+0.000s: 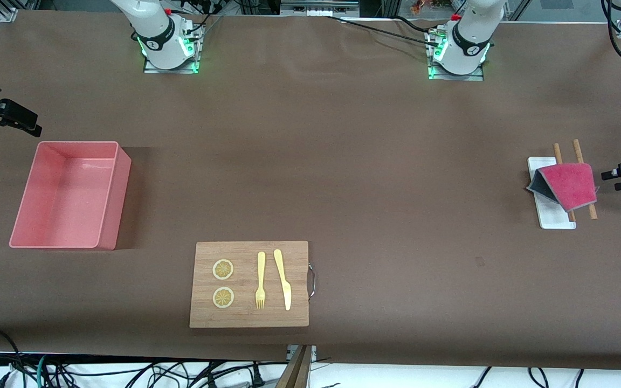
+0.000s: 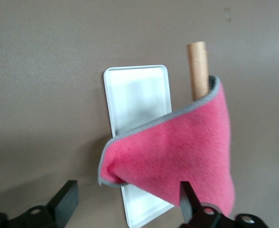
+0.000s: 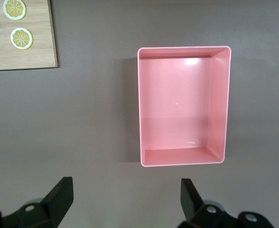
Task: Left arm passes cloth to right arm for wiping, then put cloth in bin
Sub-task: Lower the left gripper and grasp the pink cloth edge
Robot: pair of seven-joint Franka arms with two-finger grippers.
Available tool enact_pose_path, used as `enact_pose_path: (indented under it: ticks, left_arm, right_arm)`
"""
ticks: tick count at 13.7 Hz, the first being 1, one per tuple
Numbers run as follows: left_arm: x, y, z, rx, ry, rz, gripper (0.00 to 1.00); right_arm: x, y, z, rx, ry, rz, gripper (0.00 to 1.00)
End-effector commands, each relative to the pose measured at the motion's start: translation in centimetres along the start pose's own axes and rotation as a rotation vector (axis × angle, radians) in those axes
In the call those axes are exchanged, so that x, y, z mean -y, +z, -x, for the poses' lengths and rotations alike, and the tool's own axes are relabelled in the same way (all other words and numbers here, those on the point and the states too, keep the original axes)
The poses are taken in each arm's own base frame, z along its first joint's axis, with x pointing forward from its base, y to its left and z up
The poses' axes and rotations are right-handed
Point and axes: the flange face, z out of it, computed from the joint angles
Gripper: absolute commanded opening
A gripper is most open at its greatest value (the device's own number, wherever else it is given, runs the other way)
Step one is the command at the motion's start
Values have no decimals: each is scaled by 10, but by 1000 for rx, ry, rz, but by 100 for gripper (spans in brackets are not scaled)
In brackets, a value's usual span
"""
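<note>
The crimson-pink cloth [image 1: 569, 186] with grey backing lies folded over a small white tray [image 1: 556, 218] and two wooden sticks [image 1: 577, 148] at the left arm's end of the table. My left gripper [image 1: 615, 180] is open and empty, over the table just beside the cloth. In the left wrist view the cloth [image 2: 177, 152] fills the space ahead of my open left gripper [image 2: 128, 202]. The pink bin [image 1: 118, 205] stands empty at the right arm's end. My right gripper [image 1: 19, 116] is open and empty over the table beside the bin [image 3: 222, 104], as the right wrist view [image 3: 125, 197] shows.
A wooden cutting board [image 1: 251, 318] lies near the front camera at mid-table, with two lemon slices [image 1: 222, 269], a yellow fork [image 1: 260, 280] and a yellow knife [image 1: 283, 277] on it. Its corner shows in the right wrist view [image 3: 40, 47]. Cables hang at the left arm's table end.
</note>
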Motion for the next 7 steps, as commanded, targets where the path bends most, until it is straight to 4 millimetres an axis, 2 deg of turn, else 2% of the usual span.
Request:
enact_pose_path:
  ticks: [1, 5, 7]
  left_arm:
    - [18, 5, -1, -34, -8, 8, 82]
    - [34, 23, 9, -34, -35, 28, 78]
    - [37, 29, 10, -33, -40, 37, 72]
  right_arm:
    - [-1, -5, -1, -8, 6, -9, 100]
    - [0, -5, -2, -14, 4, -9, 100]
    - [0, -5, -2, -16, 4, -9, 100]
